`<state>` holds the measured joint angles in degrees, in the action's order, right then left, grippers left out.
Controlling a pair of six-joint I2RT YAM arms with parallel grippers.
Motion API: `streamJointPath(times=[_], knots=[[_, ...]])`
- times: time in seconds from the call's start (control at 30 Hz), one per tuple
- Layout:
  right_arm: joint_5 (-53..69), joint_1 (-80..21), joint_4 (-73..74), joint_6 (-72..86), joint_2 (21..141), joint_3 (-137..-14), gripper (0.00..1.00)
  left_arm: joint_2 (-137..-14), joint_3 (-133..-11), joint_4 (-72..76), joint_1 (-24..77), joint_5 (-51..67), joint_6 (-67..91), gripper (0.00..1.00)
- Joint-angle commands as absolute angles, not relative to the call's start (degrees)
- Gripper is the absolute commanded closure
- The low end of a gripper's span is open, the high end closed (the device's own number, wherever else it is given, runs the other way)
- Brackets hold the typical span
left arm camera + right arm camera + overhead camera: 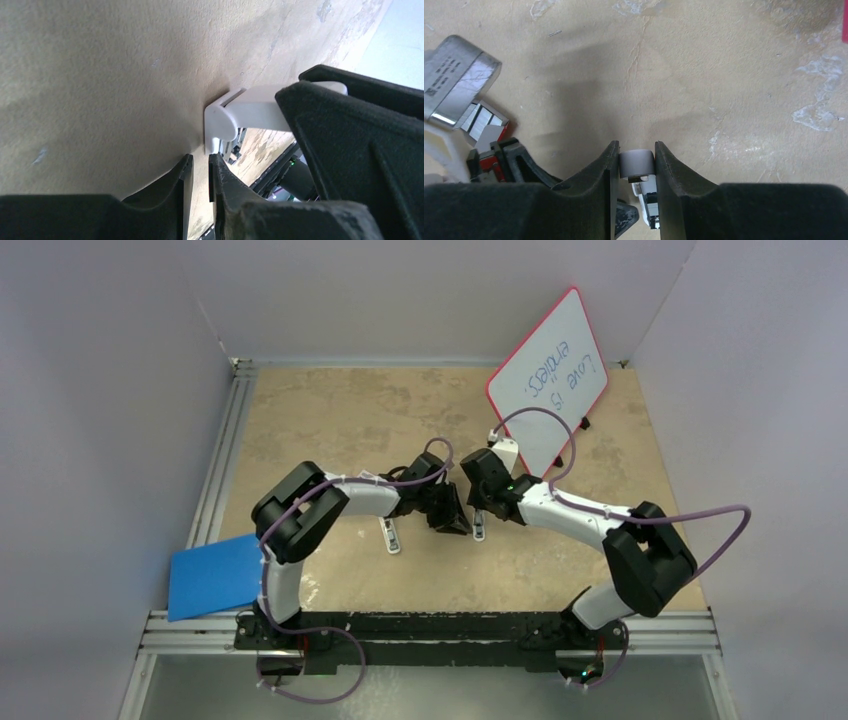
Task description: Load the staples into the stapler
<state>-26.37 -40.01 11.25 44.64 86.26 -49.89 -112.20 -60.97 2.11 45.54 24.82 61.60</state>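
My right gripper (636,150) is shut on the rounded end of the white stapler (636,164), held just above the table. The stapler's metal channel shows below its top. In the top view the stapler (478,527) hangs under that gripper (478,510). My left gripper (200,162) sits right beside the stapler's end (235,112). Its jaws are almost together with only a thin gap, and nothing shows between them. The staples (479,119) lie as grey strips in a small tray with a red edge, partly hidden behind my left wrist camera. The tray lies on the table beyond the left gripper (452,515).
A red-framed whiteboard (548,380) leans at the back right. A blue sheet (213,575) lies over the left rail. A small pale object (390,535) lies on the table under the left forearm. White walls close in the tan table (350,420).
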Motion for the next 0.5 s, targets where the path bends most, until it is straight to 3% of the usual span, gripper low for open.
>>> streamJointPath(times=[0.0,0.47], knots=[[-25.2,-40.0,11.5,46.3,84.3,-49.5,0.74,-114.2,-62.7,7.3,45.9,28.0,63.2,0.82],[-23.3,-40.0,11.5,47.0,82.7,-48.7,0.78,-117.1,-66.5,2.5,45.9,27.9,65.5,1.0]])
